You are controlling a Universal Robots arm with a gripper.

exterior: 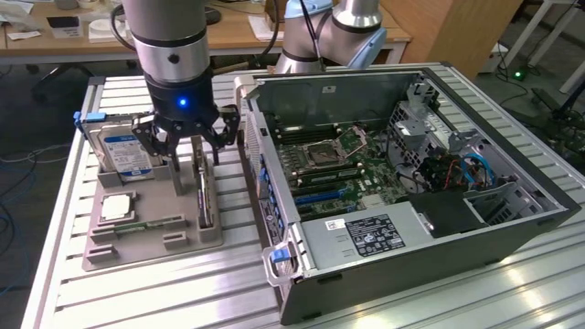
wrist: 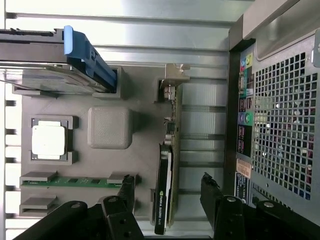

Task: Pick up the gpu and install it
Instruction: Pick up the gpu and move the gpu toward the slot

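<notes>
An end effector (exterior: 192,159) on a single robot arm is shown spread wide, with nothing gripped. The gpu (exterior: 204,199) – a thin dark card – is stood on its long edge in a slot of a grey holder tray (exterior: 183,243), directly beneath the end effector. In the wrist view the card's (wrist: 163,195) near end is seen between the two black fingers (wrist: 127,187), with a clear gap on each side. Beyond the end effector toward the exterior view's left, a blue-labelled hard drive (exterior: 123,154), a square processor chip (exterior: 116,205) and a green memory stick (exterior: 146,224) are held in the same tray. On its other side an opened computer case (exterior: 412,253) is laid on the slatted metal counter (exterior: 137,295).
</notes>
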